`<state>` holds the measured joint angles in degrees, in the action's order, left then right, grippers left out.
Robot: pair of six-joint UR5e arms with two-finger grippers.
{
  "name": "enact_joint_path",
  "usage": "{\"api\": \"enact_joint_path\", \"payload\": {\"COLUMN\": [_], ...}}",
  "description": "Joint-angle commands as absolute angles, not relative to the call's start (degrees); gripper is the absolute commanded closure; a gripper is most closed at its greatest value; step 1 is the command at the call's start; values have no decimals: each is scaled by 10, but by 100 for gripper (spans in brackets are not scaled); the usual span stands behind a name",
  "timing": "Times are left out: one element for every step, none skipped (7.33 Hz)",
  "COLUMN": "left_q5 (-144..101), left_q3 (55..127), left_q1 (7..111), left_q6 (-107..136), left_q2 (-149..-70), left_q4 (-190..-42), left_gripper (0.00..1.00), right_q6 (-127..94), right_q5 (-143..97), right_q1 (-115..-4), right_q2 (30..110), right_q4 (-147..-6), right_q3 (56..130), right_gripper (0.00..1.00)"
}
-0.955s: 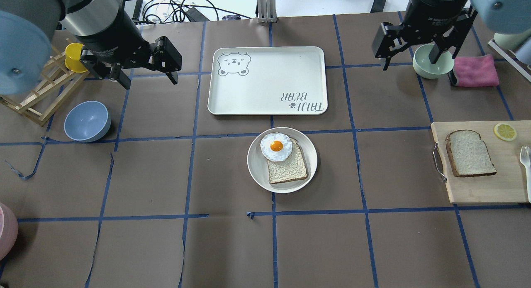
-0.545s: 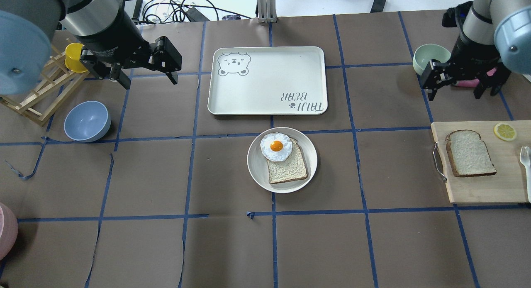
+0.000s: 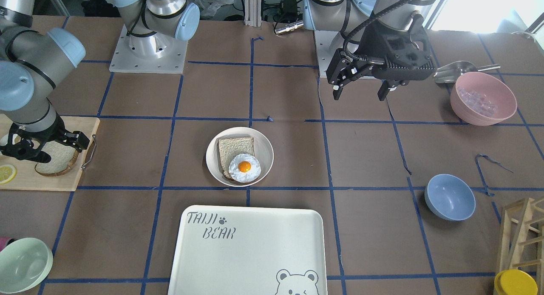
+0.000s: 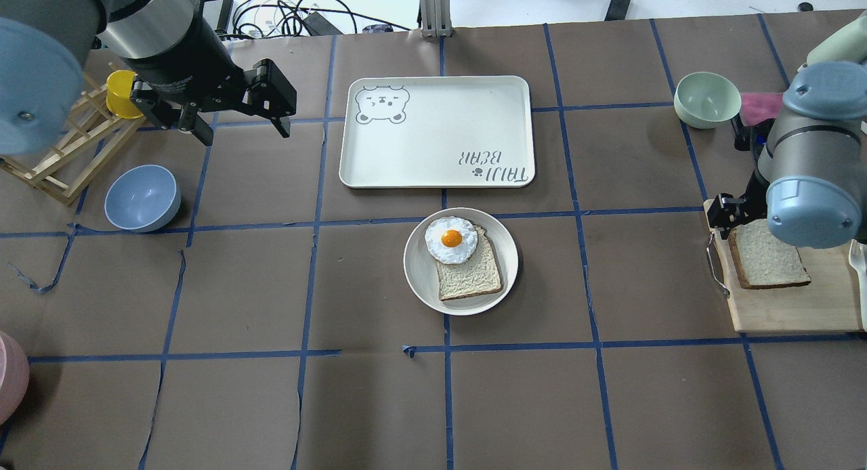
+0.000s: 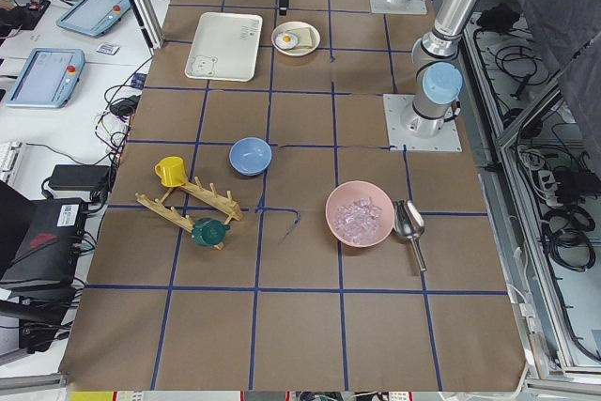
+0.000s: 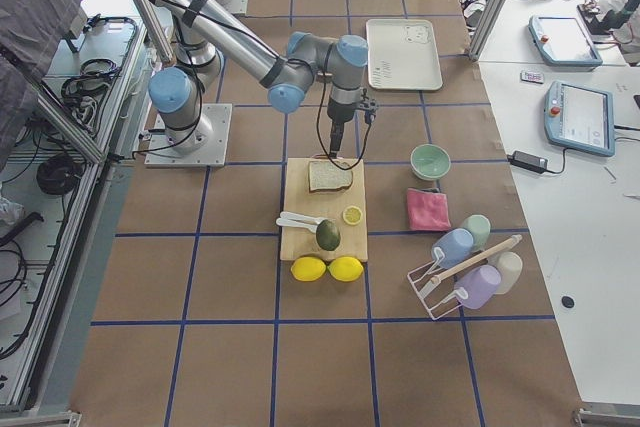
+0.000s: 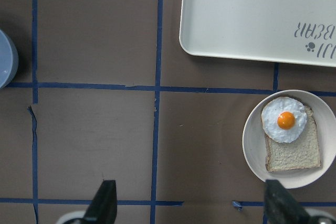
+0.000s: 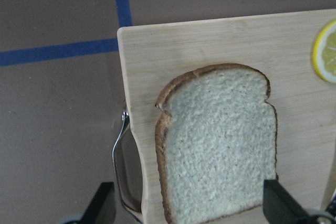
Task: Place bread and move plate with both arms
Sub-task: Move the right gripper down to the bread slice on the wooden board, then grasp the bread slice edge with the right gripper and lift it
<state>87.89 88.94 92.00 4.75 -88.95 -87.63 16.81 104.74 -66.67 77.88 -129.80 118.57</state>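
The bread [image 4: 769, 260] lies flat on a wooden cutting board [image 4: 786, 311] at the table's right end. My right gripper [image 3: 44, 147] is open and low over the slice's crusted top end, one finger on each side; in the overhead view my arm hides most of it. The right wrist view shows the bread [image 8: 220, 145] between the fingers [image 8: 105, 203]. The plate [image 4: 420, 280] sits mid-table and holds a thin-crusted slice with a fried egg [image 4: 451, 240]. My left gripper [image 4: 244, 133] is open and empty, high over the table's far left.
A white bear-printed tray [image 4: 437, 131] lies just behind the plate. A green bowl [image 4: 706, 99] and a pink cloth [image 4: 758, 106] are behind the board. A lemon slice [image 8: 325, 51] lies on the board. A blue bowl [image 4: 142, 198] and a wooden rack [image 4: 61, 152] are at the left.
My right arm has swung from above the green bowl toward the robot and down over the bread on the cutting board. The left arm has not moved.
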Motion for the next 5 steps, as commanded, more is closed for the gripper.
{"api": "enact_joint_path", "payload": {"left_q5": [879, 878, 878, 878, 879], "left_q3": [889, 889, 889, 889, 889], "left_q1": [920, 920, 920, 919, 920], "left_q6": [47, 47, 47, 47, 47], "left_q2": [-889, -889, -889, -889, -889], "left_q4": [-876, -876, -876, -876, -876], "left_gripper": [0, 0, 0, 0, 0], "right_q6": [198, 202, 204, 204, 206], "right_q5": [1043, 1050, 1052, 1051, 1047], "right_q1": [-660, -660, -660, -656, -647], "right_q2": [752, 748, 746, 746, 745], "right_q4": [-1325, -1327, -1327, -1327, -1325], "right_q3": [1194, 1194, 1194, 1194, 1194], "right_gripper": [0, 1, 7, 13, 15]}}
